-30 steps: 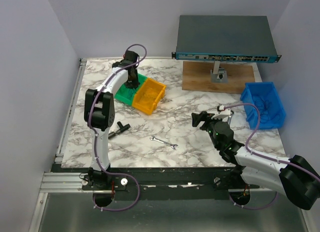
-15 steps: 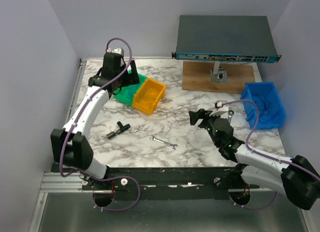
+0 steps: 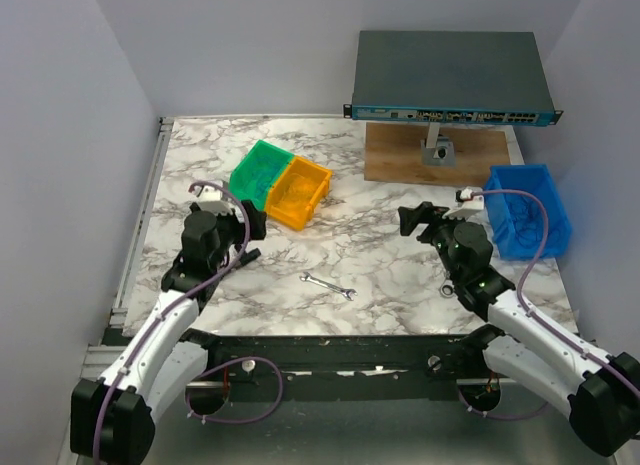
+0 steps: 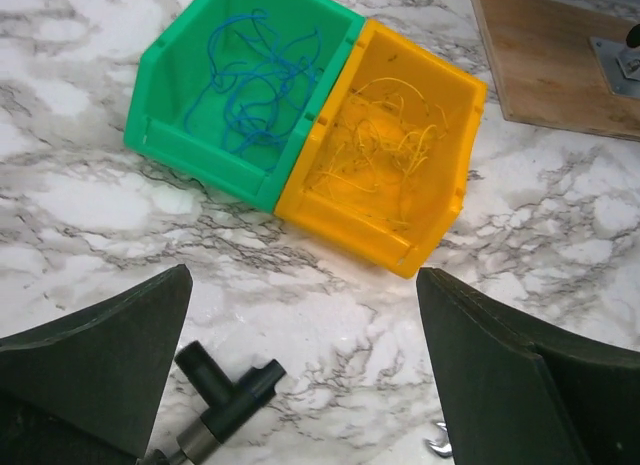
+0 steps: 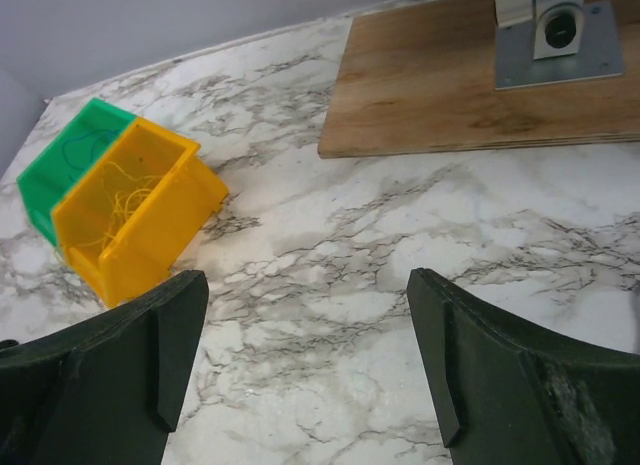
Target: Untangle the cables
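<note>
Top view: my left pincer (image 3: 250, 222) has withdrawn from the green plastic bin (image 3: 240, 182). Left wrist: it gapes wide, empty; thin blue cables (image 4: 250, 80) lie there, thin yellow cables (image 4: 385, 145) in the yellow plastic bin (image 4: 440, 217). Right wrist: my right pincer (image 5: 308, 280) equally wide. Untangling appears done.

A white marble table top with grey veins (image 3: 380, 275) fills the middle. Plain pale purple-grey walls stand close around it: a left wall (image 3: 60, 135), a back wall (image 3: 250, 45) and a right wall (image 3: 600, 55). The light is soft and even. Far back on the right of the table lies a flat brown wooden board (image 3: 400, 157). A small silver metal stand (image 3: 437, 147) on the board holds up a wide, flat, dark grey metal box (image 3: 445, 70). A silver metal rail (image 3: 140, 225) runs along the table's left edge. Below the near edge is a dull grey surface (image 3: 350, 435).
</note>
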Controlling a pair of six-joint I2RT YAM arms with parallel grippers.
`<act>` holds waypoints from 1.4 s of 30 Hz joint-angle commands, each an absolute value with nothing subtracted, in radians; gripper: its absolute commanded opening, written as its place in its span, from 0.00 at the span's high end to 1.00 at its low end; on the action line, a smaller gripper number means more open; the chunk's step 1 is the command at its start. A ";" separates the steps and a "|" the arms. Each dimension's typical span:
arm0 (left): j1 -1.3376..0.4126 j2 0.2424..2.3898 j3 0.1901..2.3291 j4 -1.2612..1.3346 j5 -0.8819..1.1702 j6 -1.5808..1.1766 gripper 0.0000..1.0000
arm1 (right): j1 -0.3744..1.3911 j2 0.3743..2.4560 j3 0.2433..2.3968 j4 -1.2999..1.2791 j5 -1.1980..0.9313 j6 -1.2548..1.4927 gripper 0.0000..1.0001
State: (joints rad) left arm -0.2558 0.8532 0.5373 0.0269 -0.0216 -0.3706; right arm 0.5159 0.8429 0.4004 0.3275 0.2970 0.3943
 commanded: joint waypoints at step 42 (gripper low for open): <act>-0.048 1.276 0.235 1.082 -0.094 -0.026 0.01 | 0.141 1.639 0.222 1.381 0.341 0.107 0.00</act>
